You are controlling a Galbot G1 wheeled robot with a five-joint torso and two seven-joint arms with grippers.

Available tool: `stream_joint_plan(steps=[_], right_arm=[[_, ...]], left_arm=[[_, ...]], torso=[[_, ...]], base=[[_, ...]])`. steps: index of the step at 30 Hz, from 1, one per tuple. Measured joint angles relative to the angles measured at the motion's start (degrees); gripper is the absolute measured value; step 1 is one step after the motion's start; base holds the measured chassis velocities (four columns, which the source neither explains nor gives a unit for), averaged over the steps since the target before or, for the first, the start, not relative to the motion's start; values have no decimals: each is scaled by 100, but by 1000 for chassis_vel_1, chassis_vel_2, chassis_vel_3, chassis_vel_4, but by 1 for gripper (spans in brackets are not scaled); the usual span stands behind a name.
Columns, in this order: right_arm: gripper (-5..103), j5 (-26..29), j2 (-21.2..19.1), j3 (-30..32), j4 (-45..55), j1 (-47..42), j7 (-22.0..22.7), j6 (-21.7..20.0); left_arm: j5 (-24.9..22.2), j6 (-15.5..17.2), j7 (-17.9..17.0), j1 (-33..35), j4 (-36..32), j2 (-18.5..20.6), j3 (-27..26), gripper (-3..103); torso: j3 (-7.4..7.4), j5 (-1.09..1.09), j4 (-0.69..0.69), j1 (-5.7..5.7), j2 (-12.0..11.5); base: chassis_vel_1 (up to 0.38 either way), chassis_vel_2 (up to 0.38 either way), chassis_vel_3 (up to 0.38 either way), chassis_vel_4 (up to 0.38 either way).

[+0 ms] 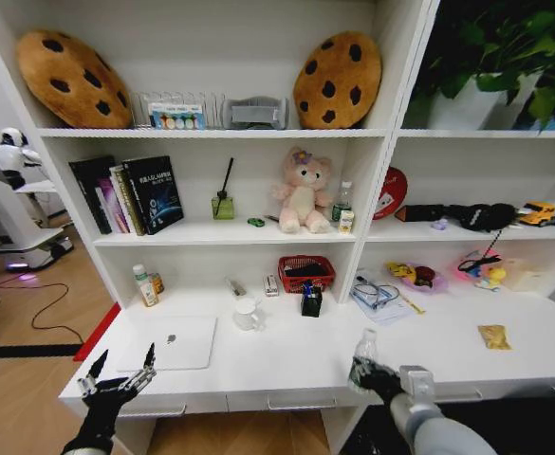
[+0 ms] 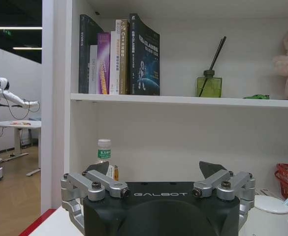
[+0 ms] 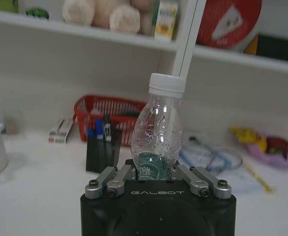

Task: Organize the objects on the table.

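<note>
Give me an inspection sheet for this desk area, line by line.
Surface: white desk, drawers shut.
Job's things: silver laptop closed at left; clear plastic bottle in right hand.
Clutter: white mug, red basket, black pen holder, glasses on papers.
Hands: left hand open, over the desk's front left edge; right hand shut on bottle, over the front edge.
Cables: one on floor at left.
Surroundings: shelves with books, plush bear, cookie cushions.

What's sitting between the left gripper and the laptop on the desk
Nothing visible. The open left gripper hovers at the desk's front edge, with bare white top between it and the closed laptop. The white mug stands beyond the laptop.
</note>
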Motion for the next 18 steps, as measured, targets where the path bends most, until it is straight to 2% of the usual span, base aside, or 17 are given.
stream_joint_plan(steps=[1,2,3,4,6,7,11,18], right_arm=[[26,0,0,0,0,0,0,0],[26,-389,23,142,-3,-16,-354,229],[26,-1000,84,326,-7,-88,-911,638],[26,-1000,84,326,-7,-88,-911,638],[26,-1637,241,441,-10,-237,-1358,1009],[26,-1735,326,425,-13,-320,-1398,1049],[26,-1729,446,373,-16,-423,-1398,997],[26,-1355,517,293,-19,-276,-1217,788]], left_arm=[[0,0,0,0,0,0,0,100],[0,0,0,0,0,0,0,100],[0,0,0,0,0,0,0,100],[0,0,0,0,0,0,0,100],[0,1,0,0,0,0,0,100],[0,1,0,0,0,0,0,100],[0,1,0,0,0,0,0,100],[0,1,0,0,0,0,0,100]], torso=[[0,0,0,0,0],[0,0,0,0,0],[0,0,1,0,0],[0,0,1,0,0],[0,0,1,0,0],[0,1,0,0,0],[0,2,-2,0,0],[0,0,3,1,0]], base=[[0,0,0,0],[0,0,0,0],[0,0,0,0],[0,0,0,0],[0,0,0,0],[0,0,0,0],[0,0,0,0],[1,-10,3,11]])
